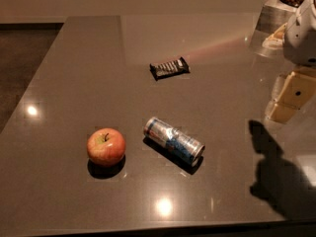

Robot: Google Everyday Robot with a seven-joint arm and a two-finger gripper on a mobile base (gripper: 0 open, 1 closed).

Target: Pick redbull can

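Observation:
The redbull can point(174, 140), slim and silver-and-blue, lies on its side near the middle of the dark grey table point(74, 83), its long axis running from upper left to lower right. My gripper point(284, 107) hangs above the table at the right edge of the view, well to the right of the can and a little farther back, holding nothing. Its shadow falls on the table below it.
A red-yellow apple point(106, 146) stands left of the can, close to it. A dark candy bar wrapper point(170, 67) lies farther back. A metal container point(276, 14) with brown contents stands at the back right. The table's front edge runs along the bottom of the view.

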